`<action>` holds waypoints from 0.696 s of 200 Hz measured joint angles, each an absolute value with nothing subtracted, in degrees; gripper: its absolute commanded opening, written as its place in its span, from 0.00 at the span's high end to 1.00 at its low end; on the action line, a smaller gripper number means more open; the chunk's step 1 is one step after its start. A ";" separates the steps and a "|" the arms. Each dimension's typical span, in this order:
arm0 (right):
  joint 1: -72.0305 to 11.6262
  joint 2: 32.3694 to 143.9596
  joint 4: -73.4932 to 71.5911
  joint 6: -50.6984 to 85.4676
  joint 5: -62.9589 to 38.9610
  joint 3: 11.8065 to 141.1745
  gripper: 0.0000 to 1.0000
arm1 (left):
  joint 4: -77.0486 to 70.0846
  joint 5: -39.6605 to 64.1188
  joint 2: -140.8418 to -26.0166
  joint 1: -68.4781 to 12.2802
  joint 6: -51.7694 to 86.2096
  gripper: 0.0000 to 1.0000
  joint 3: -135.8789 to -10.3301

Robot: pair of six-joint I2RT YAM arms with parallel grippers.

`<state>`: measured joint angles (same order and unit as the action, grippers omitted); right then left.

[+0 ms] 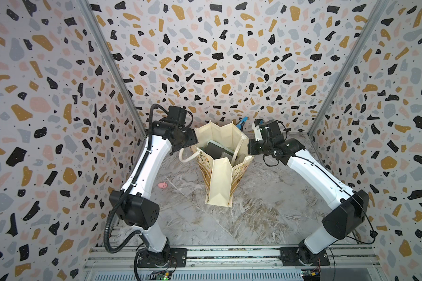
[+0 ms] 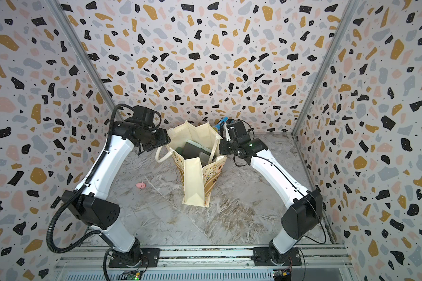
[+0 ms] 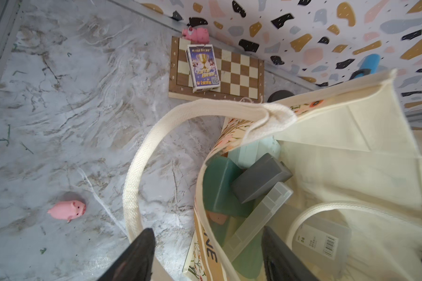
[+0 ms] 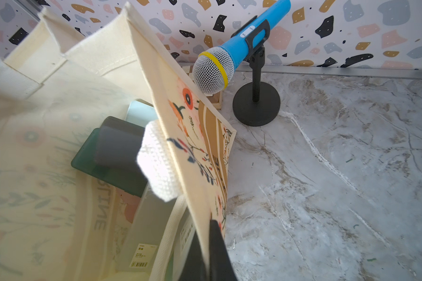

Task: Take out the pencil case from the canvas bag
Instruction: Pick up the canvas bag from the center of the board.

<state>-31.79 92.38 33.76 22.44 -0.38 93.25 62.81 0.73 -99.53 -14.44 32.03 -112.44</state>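
The cream canvas bag stands open in the middle of the table. Inside lie several flat cases, among them a dark green one, a grey one and a long translucent one. I cannot tell which is the pencil case. My left gripper is open and straddles the bag's left rim, one finger outside by the white handle, one inside. My right gripper is shut on the opposite rim of the bag, holding that wall up.
One pink pig toy lies on the marble table left of the bag. Behind the bag are a chessboard carrying a card box, a second pink pig, and a blue microphone on a black stand.
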 measured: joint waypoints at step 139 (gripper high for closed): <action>-32.34 92.38 33.74 21.98 0.38 93.25 1.00 | 64.60 -0.12 -106.50 -14.44 30.61 0.75 -117.08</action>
